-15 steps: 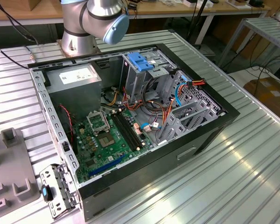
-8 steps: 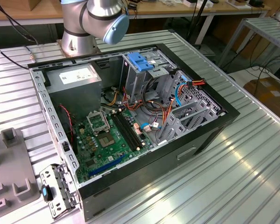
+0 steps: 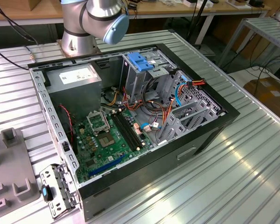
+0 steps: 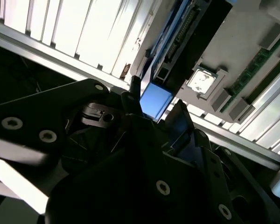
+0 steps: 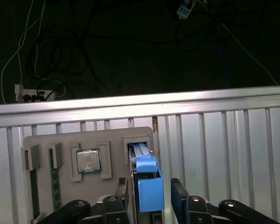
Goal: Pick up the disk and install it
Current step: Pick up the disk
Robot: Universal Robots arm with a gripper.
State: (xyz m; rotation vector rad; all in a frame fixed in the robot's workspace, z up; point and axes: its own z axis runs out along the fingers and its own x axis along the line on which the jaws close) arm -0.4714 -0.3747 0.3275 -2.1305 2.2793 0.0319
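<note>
The disk [image 5: 144, 161] is seen standing on edge in an end slot of the grey tray [image 5: 60, 137], with bare ribbed bench [image 5: 214, 154] just beyond that edge. The gripper [image 5: 150, 186] is held open with one finger on each side of the disk's blue end, and nothing is clamped. A processor chip [image 5: 88, 161] and a memory stick [image 5: 53, 182] are lodged in neighbouring slots. In the exterior view an opened computer case [image 3: 214, 135] is laid on the bench, its blue-capped drive cage [image 3: 133, 86] crowded by loose cables [image 3: 156, 126].
</note>
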